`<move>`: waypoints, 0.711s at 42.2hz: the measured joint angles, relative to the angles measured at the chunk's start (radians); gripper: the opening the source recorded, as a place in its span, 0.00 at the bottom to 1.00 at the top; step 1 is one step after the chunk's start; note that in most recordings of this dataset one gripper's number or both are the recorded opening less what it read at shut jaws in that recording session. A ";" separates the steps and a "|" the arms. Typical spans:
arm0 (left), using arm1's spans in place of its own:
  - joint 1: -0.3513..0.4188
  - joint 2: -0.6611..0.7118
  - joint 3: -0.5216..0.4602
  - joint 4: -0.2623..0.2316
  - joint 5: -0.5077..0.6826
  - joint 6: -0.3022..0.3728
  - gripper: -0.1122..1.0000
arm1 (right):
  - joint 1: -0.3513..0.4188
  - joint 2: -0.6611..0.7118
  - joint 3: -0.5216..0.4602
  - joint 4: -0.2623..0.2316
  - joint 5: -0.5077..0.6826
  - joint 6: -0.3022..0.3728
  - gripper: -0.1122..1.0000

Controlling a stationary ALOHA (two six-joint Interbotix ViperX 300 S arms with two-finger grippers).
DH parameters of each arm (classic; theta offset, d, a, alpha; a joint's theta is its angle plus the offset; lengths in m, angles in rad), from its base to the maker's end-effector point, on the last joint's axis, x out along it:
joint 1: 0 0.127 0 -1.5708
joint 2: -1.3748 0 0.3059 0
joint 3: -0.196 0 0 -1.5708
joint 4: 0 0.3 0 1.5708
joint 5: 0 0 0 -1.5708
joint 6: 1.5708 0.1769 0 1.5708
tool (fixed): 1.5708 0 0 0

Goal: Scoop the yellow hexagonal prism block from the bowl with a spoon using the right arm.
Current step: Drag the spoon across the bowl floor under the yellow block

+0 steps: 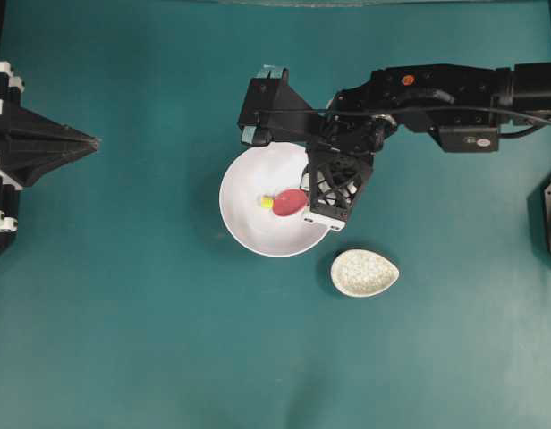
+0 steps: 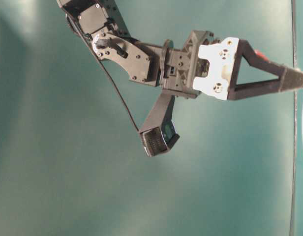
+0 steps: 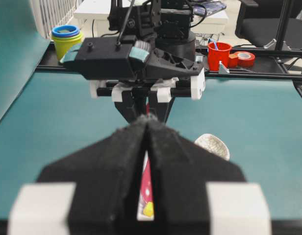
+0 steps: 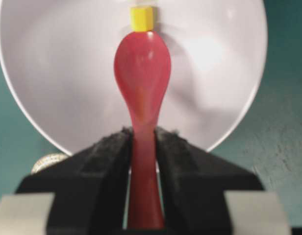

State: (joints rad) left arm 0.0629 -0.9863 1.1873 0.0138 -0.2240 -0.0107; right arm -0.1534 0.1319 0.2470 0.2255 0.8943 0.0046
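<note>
The right pincer clamps the handle of the pink-red spoon and holds its scoop down inside the white bowl, the tip touching or just short of the yellow block. In the overhead view the block lies inside the bowl, on the side of the scoop away from the arm. The spoon's long axis runs straight out of the pincer, handle between the jaws and scoop pointing toward the block and the far wall of the bowl. The risk from here is a push rather than a scoop: the block is far smaller than the scoop and sits at its very tip, so a flat advance could shove it up the bowl's wall or skid it aside instead of loading it. A steep tilt could also press the bowl and shift it on the bench. The left pincer rests with its jaws together, well apart from the bowl. A speckled dish lies just beside the bowl.
</note>
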 measured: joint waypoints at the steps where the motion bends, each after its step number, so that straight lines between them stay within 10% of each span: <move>1: 0.000 -0.002 0.000 0.000 0.002 0.000 0.10 | -0.002 0.003 -0.002 0.000 -0.005 -0.002 0.30; 30: 0.000 0.000 0.000 0.000 0.000 -0.008 0.10 | 0.003 0.009 0.000 0.000 -0.138 -0.003 0.30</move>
State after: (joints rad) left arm 0.0629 -0.9863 1.1873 0.0138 -0.2240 -0.0184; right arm -0.1503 0.1411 0.2470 0.2255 0.7563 0.0015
